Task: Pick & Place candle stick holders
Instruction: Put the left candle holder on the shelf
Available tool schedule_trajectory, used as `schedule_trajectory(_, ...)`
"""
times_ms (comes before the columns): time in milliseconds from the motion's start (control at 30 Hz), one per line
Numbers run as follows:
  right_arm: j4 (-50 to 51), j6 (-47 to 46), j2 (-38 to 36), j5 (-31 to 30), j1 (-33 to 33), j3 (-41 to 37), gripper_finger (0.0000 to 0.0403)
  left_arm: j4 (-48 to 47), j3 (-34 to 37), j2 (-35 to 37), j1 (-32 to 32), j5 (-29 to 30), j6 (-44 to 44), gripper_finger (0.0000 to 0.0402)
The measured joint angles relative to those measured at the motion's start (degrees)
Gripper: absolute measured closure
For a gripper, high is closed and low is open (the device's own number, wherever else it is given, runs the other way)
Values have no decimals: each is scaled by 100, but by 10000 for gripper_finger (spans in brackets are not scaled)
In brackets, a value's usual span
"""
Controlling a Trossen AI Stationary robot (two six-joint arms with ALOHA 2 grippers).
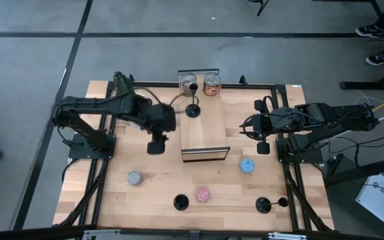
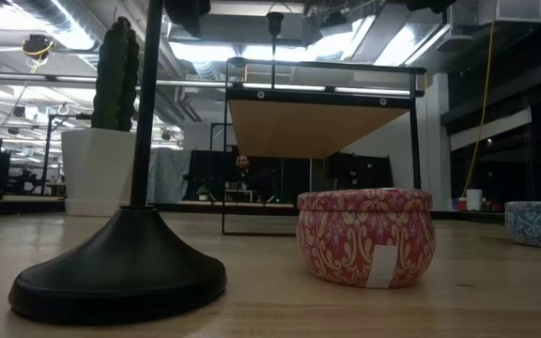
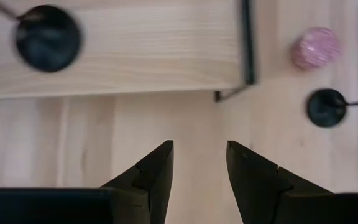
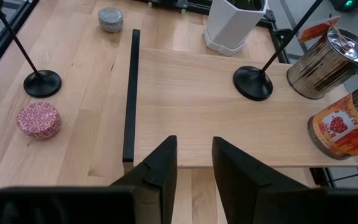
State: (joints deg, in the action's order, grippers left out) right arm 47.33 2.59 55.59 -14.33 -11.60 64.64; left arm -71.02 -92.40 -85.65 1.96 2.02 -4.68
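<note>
The left gripper (image 1: 156, 144) is hovering empty over bare tabletop (image 1: 112, 190) just left of the raised wooden shelf (image 1: 205, 133), its fingers standing partly apart with nothing between them. One candle stick holder (image 1: 193, 110) is already standing on the shelf's far end, beside a silver tin (image 1: 188, 83) and an orange tin (image 1: 211, 83). Two more are waiting on the near tabletop: a second holder (image 1: 180, 202) just left of the pink disc (image 1: 203, 194), and a third holder (image 1: 263, 205) toward the right corner. A grey disc (image 1: 134, 178) is lying left of these and a blue disc (image 1: 247, 165) is sitting right of the shelf. The right gripper (image 1: 252, 127) is hanging empty to the right of the shelf, its fingers a narrow gap apart. Judging from this layout, the step in hand is reaching for the next holder, and the second holder looks the likelier pick for the left arm. To do it well, approach from above, centre the thin stem between the fingers, and close low on the stem so the wide base is not tipping. Keep clear of the pink disc while descending, and lift straight up before crossing to the shelf.
</note>
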Motion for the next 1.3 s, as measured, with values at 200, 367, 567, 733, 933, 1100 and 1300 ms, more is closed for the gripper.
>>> schedule_trajectory(200,0,0,-1,0,-2,0,300,138,294,-2,799,4,-160,259)
schedule_trajectory(367,0,0,-2,0,0,-2,300,844,799,-4,1430,136,-173,258)
schedule_trajectory(567,2,-2,0,0,0,-1,300,1600,1467,-4,2197,615,-557,258)
schedule_trajectory(733,2,-1,-1,0,0,-1,300,2224,2034,-4,2766,1157,-1032,258)
schedule_trajectory(933,1,0,-2,0,-1,-1,300,3626,2639,-4,3326,1336,-1119,258)
schedule_trajectory(1100,2,0,0,0,-2,0,300,5029,3205,-4,3565,1381,-1111,258)
schedule_trajectory(1300,0,0,-1,0,-1,0,300,6807,3903,-4,3599,1462,-840,258)
